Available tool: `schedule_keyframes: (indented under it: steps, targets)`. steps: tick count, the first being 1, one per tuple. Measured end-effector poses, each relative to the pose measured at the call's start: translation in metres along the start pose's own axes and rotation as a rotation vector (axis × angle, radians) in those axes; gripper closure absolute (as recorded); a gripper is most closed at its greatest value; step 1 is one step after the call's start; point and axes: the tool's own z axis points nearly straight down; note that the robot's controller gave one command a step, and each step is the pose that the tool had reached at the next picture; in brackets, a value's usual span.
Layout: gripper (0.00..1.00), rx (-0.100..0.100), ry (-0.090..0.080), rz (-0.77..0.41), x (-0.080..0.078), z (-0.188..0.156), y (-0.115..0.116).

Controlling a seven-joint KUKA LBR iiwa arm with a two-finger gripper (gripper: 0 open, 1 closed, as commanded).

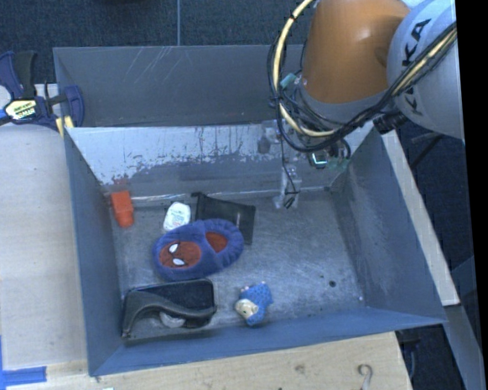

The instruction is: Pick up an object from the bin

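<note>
grey metal bin, contents near to far: black curved shoe-like piece in the front-left corner, small blue and cream soft toy just right of it. mid-left, a blue fabric slipper with a red spider face. behind it, touching, a white crumpled lump and a black flat angular piece. small orange block at the far left. gripper sits low over bare floor by the back wall, right of centre; open or closed: can't tell. nearest item is the black flat piece, apart to view-left. arm comes in from the upper right, rounded orange wrist cover above the gripper, looped in yellow cables.
</note>
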Motion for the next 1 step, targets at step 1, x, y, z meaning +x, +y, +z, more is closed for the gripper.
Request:
schedule_keyframes:
  steps: [1]
  targets:
    - [0.00, 0.000, 0.001, 0.209, 0.0152, 0.1628, 0.0156]
